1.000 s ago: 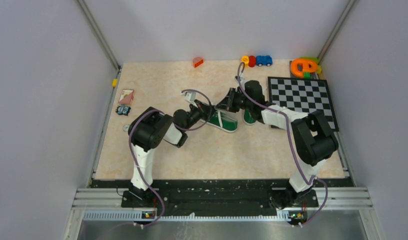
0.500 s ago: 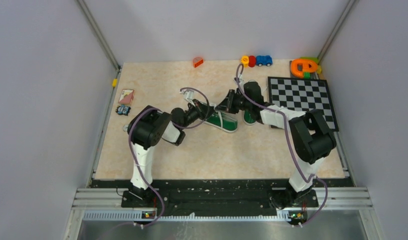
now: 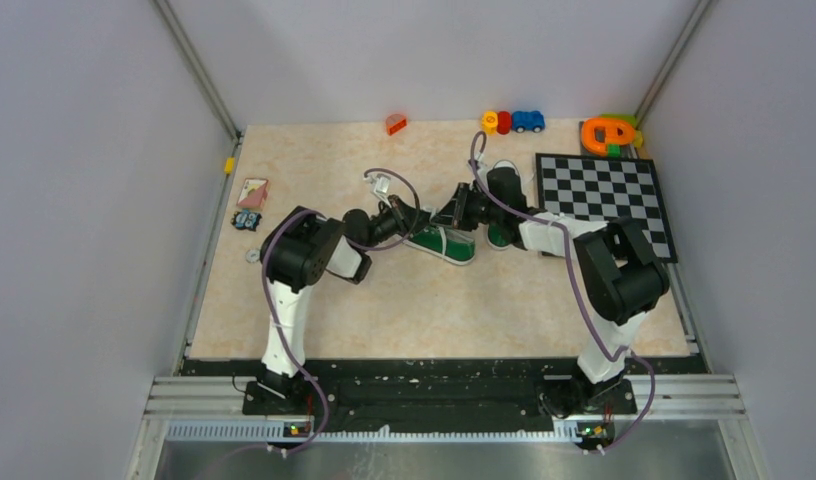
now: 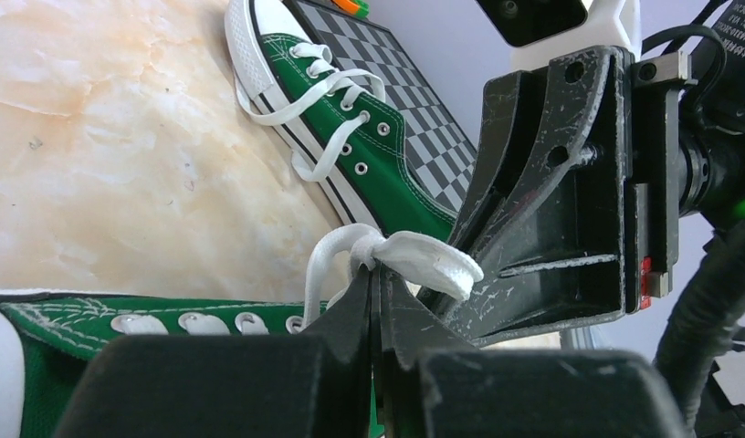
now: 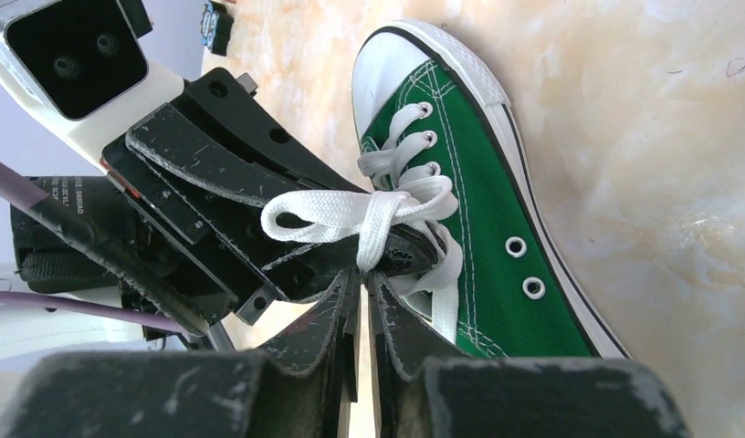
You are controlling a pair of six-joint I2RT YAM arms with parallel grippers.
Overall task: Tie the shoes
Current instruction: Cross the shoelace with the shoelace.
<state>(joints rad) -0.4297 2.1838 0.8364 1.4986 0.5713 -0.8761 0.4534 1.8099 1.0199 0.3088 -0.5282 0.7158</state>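
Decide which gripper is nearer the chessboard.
Right. The right gripper, pinching a lace over the shoe, is on the side of the chessboard; the left gripper meets it from the opposite side, farther away.

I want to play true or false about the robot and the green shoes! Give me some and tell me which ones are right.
1. The left gripper and right gripper both pinch the white lace of one green shoe. True.
2. The other shoe has a neat bow. False: its laces lie loose, untied.
3. A checkerboard lies on the table on the right arm's side. True.
4. The blue toy car sits on the checkerboard. False: it stands off the board, at the table's far edge.
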